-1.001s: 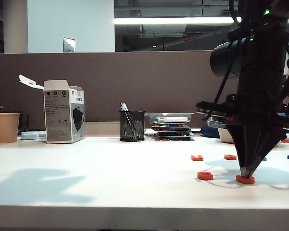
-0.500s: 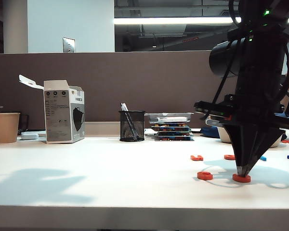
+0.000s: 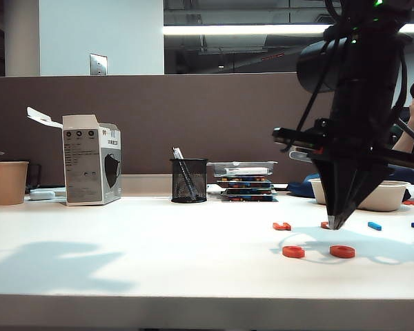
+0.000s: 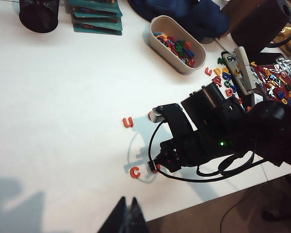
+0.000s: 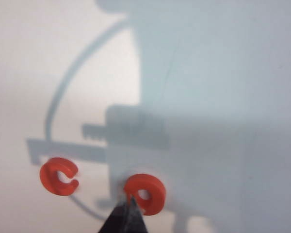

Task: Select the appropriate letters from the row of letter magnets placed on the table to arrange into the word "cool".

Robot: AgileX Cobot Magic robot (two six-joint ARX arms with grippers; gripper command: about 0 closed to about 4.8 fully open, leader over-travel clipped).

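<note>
A white table (image 3: 138, 255) fronts a grey-brown partition (image 3: 193, 124) under ceiling striplights. The right gripper (image 3: 333, 224), fingers clenched and empty, hovers above the orange-red O (image 3: 342, 252), with the C (image 3: 293, 252) at its nine o'clock. The left gripper (image 4: 127, 213) hangs high, fingers clenched.

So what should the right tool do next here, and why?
Probably swing back to the far row for the second O: the C and first O already lie side by side, and the shut right tool hangs empty above them.
</note>
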